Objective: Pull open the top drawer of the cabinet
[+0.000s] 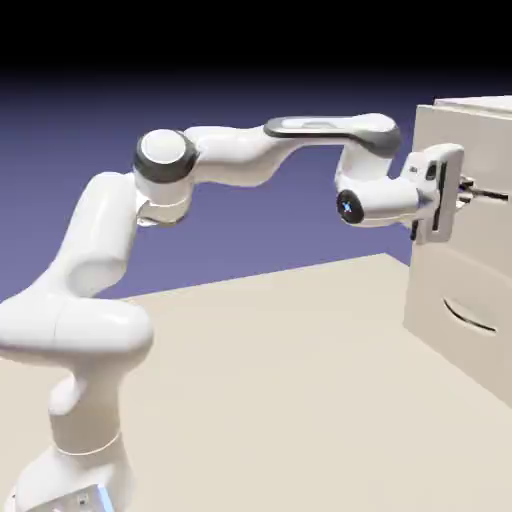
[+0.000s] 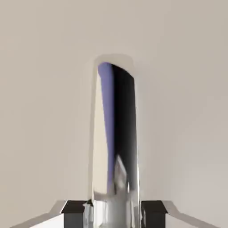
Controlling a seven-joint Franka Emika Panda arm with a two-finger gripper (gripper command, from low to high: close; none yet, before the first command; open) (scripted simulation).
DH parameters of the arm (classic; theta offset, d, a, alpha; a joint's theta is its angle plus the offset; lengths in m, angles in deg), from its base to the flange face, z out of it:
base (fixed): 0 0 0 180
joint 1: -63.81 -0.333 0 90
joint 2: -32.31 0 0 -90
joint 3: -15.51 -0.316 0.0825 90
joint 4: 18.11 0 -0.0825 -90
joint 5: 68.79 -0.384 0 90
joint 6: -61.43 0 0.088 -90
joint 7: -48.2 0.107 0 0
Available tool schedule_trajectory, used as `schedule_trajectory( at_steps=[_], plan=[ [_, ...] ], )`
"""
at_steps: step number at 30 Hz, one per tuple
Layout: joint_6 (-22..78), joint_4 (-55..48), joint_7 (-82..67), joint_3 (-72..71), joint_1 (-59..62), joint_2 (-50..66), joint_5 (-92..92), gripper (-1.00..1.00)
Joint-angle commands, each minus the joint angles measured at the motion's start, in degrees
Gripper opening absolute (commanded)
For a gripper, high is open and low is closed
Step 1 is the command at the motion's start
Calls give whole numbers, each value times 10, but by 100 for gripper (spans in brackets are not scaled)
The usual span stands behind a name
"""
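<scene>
Cabinet (image 1: 460,230) cut off at the exterior view's right edge; handle (image 2: 113,142) base hidden between fingertips (image 2: 75,213)

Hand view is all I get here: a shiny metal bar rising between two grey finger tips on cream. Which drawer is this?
Observer: The top drawer of the tall cream-beige cabinet; the white arm's gripper is at its thin shiny metal handle.
Reviewer: Has the drawer come out?
Observer: Not visibly; its front sits about flush with the lower drawer.
Reviewer: Is the hand level?
Observer: Yes, roughly horizontal, pointing into the cabinet front.
</scene>
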State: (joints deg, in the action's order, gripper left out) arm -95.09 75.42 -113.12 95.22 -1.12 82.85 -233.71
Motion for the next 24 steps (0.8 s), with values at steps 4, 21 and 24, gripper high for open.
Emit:
schedule_trajectory(
  at_steps=[4, 21, 24],
  plan=[
    [23, 83, -23, 46, -74, -22, -8, -100],
    [91, 381, 23, 269, -376, 34, 18, -100],
    [91, 399, 24, 282, -397, 39, 21, 100]
  ],
)
